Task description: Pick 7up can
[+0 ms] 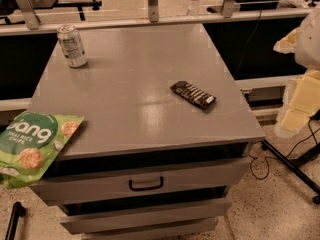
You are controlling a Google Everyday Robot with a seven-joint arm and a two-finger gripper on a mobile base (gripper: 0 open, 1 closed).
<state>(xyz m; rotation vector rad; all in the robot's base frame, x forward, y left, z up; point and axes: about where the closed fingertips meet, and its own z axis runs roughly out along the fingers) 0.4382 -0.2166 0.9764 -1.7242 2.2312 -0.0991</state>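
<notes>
While claw (pixel 300 104) hangs rightward, snack bar (pixel 193 94) lies between it and 7up can (pixel 71 46).

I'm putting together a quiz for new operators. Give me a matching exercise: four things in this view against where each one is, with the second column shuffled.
Things:
1. 7up can
2. dark snack bar
3. green chip bag
4. tool

Places:
A. hanging over the front left edge of the cabinet
B. right of the cabinet, off its top
C. upright at the far left corner of the top
D. lying flat on the top, right of centre

Pairs: 1-C, 2-D, 3-A, 4-B
</notes>
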